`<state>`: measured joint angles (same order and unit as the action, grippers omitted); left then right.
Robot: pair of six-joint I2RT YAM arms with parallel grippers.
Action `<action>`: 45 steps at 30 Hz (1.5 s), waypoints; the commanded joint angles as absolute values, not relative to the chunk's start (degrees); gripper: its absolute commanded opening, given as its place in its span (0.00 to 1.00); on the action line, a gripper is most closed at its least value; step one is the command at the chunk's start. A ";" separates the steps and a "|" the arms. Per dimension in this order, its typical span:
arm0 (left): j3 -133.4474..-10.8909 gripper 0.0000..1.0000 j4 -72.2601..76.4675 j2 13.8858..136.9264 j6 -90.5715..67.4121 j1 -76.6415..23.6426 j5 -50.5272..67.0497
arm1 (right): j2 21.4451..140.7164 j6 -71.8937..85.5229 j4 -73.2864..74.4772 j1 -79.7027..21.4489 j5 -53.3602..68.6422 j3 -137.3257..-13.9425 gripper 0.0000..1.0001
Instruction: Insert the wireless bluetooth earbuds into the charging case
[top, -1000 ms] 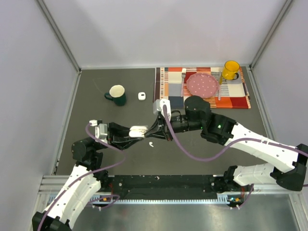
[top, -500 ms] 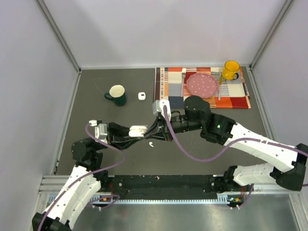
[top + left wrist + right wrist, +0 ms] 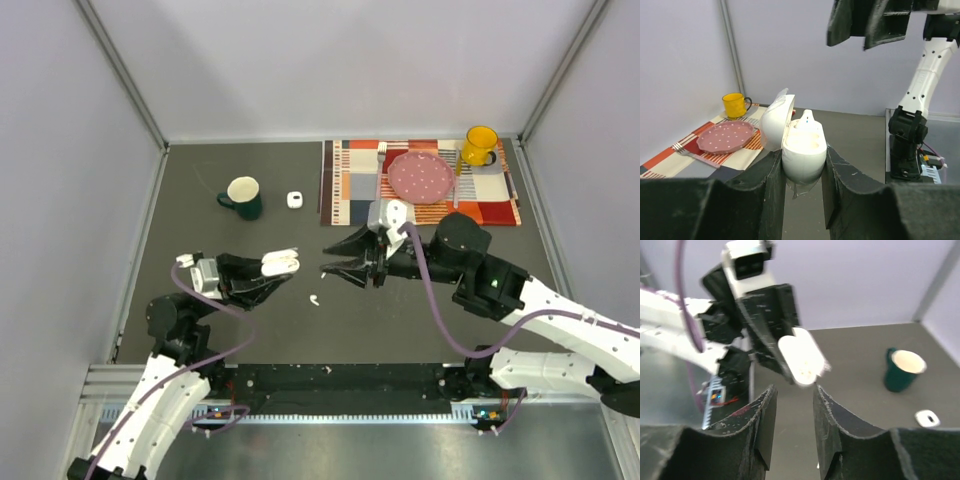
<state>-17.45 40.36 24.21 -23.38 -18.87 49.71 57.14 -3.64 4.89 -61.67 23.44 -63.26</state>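
holding the glossy white oval plastic charging case (image 3: 801, 150) pinched tight in my left gripper (image 3: 272, 270), lid flipped up, one small white plastic earbud (image 3: 806, 118) seated inside. my right gripper (image 3: 326, 268), at the centre of the top view, is slightly parted and empty. a second white earbud (image 3: 314, 299) lies on the dark grey table (image 3: 200, 170) just below.
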 commanded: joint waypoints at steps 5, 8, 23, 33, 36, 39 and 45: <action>-20.21 0.00 26.90 16.35 -13.45 -19.07 38.15 | 52.38 9.56 -5.89 -55.38 -4.99 -57.13 0.55; -20.74 0.00 23.75 14.07 -12.04 -19.07 34.99 | 52.64 17.91 -3.87 -49.94 -7.82 -55.46 0.58; -28.38 0.00 15.48 8.70 -10.28 -19.07 34.45 | 82.41 41.74 -3.60 -36.39 21.94 -60.81 0.59; -32.96 0.00 10.38 6.51 -9.49 -19.07 35.16 | 111.52 46.14 -6.33 -44.02 32.35 -81.88 0.57; -34.01 0.00 9.06 6.24 -9.14 -19.07 35.25 | 117.76 46.14 -3.52 -46.40 30.59 -88.30 0.56; -34.45 0.00 8.35 5.98 -9.32 -19.07 35.24 | 122.42 46.06 -0.88 -48.95 28.75 -93.59 0.51; -34.54 0.00 7.82 5.98 -9.58 -19.07 35.59 | 129.97 45.09 2.89 -52.82 26.03 -100.10 0.46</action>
<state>-32.40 7.99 6.48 -9.87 -18.87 35.11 125.71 45.65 -0.56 -51.09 28.67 -95.11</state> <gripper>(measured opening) 0.346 0.477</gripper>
